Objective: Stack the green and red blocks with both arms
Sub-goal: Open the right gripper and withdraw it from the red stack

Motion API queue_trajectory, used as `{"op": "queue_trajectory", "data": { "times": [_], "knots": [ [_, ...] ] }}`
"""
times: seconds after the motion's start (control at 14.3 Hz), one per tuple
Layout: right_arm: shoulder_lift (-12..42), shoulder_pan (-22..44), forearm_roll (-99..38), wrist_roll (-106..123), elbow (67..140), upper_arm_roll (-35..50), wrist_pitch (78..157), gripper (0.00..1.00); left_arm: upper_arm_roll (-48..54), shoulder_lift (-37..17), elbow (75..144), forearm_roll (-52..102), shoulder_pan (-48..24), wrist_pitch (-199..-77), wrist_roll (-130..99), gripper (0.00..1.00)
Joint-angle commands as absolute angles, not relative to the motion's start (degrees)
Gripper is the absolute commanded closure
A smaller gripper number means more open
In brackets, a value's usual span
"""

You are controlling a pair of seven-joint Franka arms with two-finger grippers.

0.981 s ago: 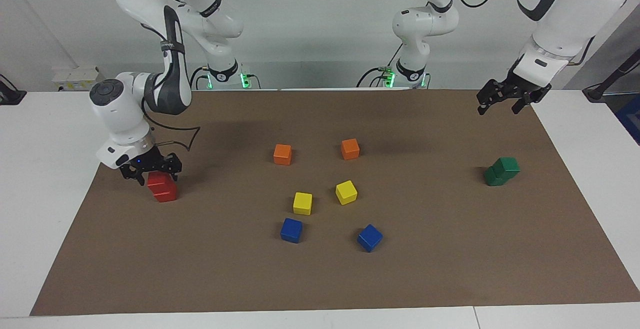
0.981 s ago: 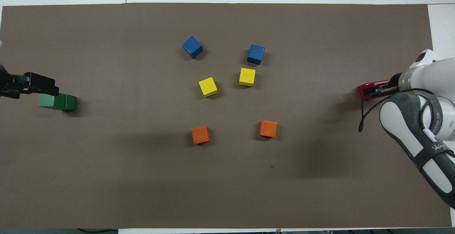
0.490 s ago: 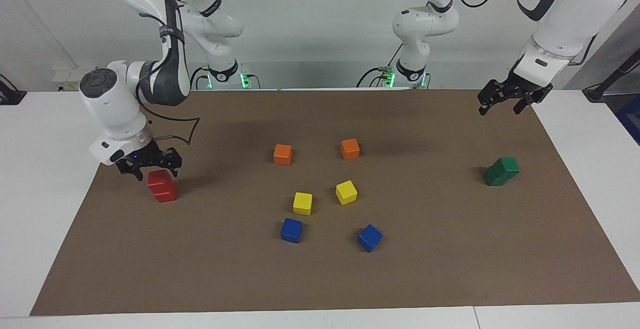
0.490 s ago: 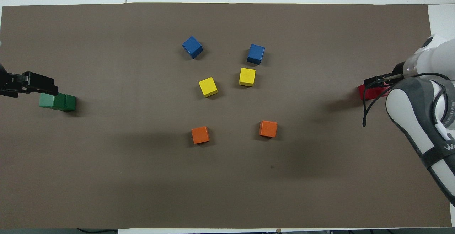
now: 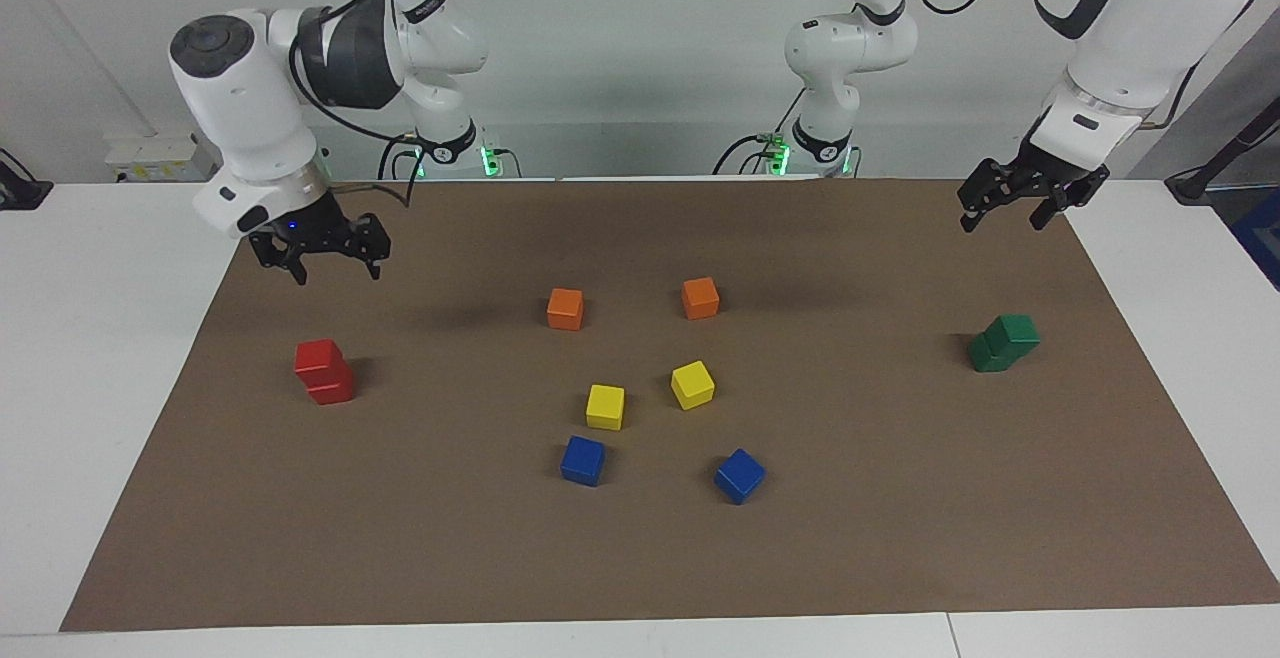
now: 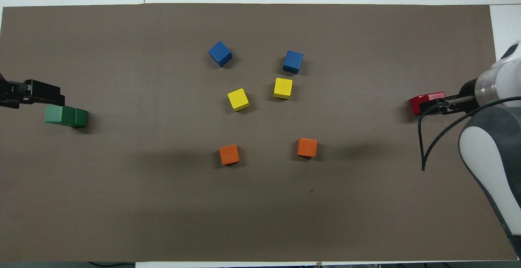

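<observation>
Two red blocks [image 5: 324, 371] are stacked one on the other on the brown mat [image 5: 640, 558] toward the right arm's end of the desk [image 5: 90, 388]; in the overhead view only part of the red stack [image 6: 425, 100] is seen beside the arm. Two green blocks [image 5: 1004, 342] are stacked at the left arm's end, the upper one set askew on the lower.

The right tool [image 5: 322, 256] is held in the air over the mat, above and clear of the red stack, with its fingers spread apart and nothing between them. The left tool [image 5: 1014, 206] is held high over the left arm's end of the mat, well apart from the green stack, its fingers likewise parted and empty.

Between the two stacks, two orange cubes [image 5: 565, 308] lie nearest the robots, two yellow cubes [image 5: 692, 384] farther out, and two blue cubes [image 5: 583, 460] farthest. No container is seen.

Compared with half a second earlier, the right tool has been raised from just above the red stack; the left tool is almost unmoved, and the blocks are unchanged.
</observation>
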State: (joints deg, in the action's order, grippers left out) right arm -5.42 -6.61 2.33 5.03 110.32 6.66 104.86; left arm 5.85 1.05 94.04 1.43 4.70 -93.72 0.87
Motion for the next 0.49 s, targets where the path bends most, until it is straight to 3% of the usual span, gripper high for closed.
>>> {"op": "queue_trajectory", "data": {
  "times": [0.0,0.42],
  "knots": [
    [-9.49,-7.38,1.14,4.66,110.57,8.17,100.30,0.00,4.66,3.07,94.92,0.70,3.25,-94.57,1.23,0.00],
    [-5.19,-7.99,0.88,4.48,104.16,8.17,100.28,0.00,4.66,4.04,96.86,0.70,3.34,-95.89,1.23,0.00]
  ]
}}
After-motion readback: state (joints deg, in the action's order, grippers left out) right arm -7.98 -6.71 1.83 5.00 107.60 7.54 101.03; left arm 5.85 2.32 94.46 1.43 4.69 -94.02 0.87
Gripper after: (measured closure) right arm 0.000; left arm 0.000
